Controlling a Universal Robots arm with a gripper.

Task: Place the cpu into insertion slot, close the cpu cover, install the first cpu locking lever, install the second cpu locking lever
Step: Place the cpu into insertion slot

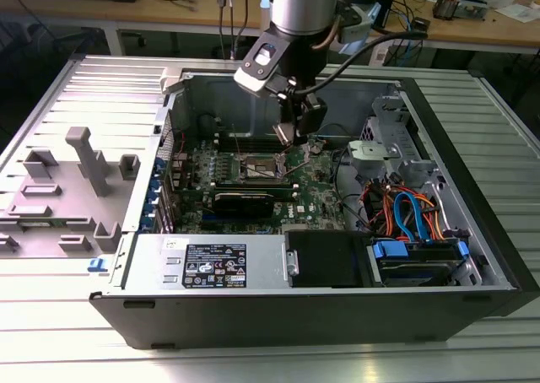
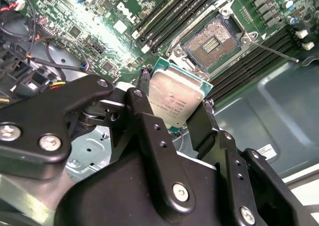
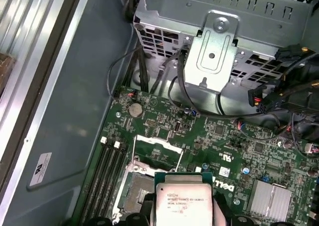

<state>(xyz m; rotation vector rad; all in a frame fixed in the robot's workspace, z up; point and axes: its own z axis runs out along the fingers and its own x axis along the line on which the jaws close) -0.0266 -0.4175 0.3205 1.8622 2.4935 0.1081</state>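
Note:
My gripper (image 2: 174, 106) is shut on the cpu (image 2: 175, 99), a flat square chip with a dull silver top and a green edge. I hold it in the air a little above the green motherboard (image 1: 312, 185), beside the insertion slot (image 2: 209, 43) and not over it. The slot lies open, with a dark pin field inside a silvery rim. In the first wrist view the cpu (image 3: 183, 201) hangs next to the slot (image 3: 133, 191), and the cpu cover (image 3: 158, 142) is swung back off it. A thin lever rod (image 2: 274, 52) sticks out free beside the slot. In the exterior view my gripper (image 1: 293, 135) hovers to the right of the slot (image 1: 260, 172).
Long black memory slots (image 2: 164, 22) run along the socket. A grey drive cage (image 3: 219, 42) and loose cables (image 3: 279, 101) stand close by inside the open case. The case walls (image 1: 278, 79) ring the board. Grey fixture blocks (image 1: 84, 159) stand at the exterior view's left.

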